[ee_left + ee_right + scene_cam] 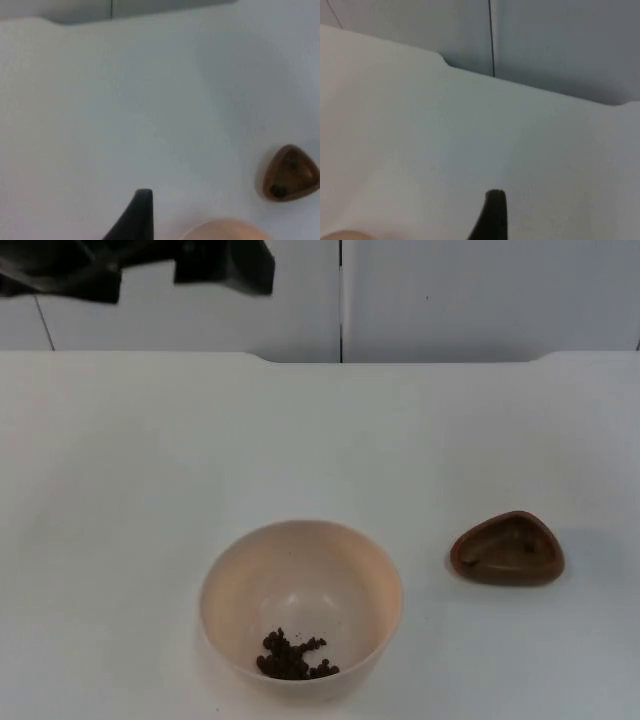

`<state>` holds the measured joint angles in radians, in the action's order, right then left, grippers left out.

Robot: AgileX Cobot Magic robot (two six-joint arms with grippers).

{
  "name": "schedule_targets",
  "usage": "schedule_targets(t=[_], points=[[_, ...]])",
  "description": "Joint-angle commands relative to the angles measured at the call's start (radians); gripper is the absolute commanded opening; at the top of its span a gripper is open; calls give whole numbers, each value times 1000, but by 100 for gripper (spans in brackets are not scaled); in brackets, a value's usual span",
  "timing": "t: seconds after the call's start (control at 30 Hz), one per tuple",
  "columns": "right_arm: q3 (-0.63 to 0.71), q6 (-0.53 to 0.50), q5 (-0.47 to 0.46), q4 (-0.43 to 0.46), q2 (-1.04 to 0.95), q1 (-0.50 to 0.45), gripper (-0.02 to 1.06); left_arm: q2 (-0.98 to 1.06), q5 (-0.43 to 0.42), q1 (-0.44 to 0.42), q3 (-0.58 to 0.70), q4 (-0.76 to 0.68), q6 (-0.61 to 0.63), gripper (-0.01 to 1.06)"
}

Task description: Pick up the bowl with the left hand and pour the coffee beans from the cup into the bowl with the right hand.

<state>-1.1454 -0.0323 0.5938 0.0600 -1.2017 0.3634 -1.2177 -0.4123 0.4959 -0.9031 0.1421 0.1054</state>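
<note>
Two things sit on the white bench [150, 460]: cream bowl [301, 606] upright near the front edge, coffee beans [294, 655] piled in its bottom at the near side; brown cup [507, 548] well apart to its right, mouth up. My left pincer [136, 215] hangs above bare bench, cup in its view. My right pincer [492, 212] hangs over bare bench near the partition wall [480, 295]. Pincer spread: cannot tell for either.

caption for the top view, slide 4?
Coffee beans lie in the cream bowl; brown cup rests at its right.
</note>
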Motion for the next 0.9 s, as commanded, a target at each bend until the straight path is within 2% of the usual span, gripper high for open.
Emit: schedule_targets(t=[0.0, 0.27, 0.6, 0.87], points=[[1, -15, 29, 2, 58, -2, 71, 51, 9, 5, 2, -3, -7, 105], [15, -40, 92, 2, 170, -2, 71, 181, -25, 5, 2, -3, -22, 105], [230, -49, 83, 2, 375, -2, 71, 255, -121, 5, 2, -1, -79, 105], [349, -49, 78, 27, 527, -2, 71, 337, -205, 5, 5, -1, -120, 105]])
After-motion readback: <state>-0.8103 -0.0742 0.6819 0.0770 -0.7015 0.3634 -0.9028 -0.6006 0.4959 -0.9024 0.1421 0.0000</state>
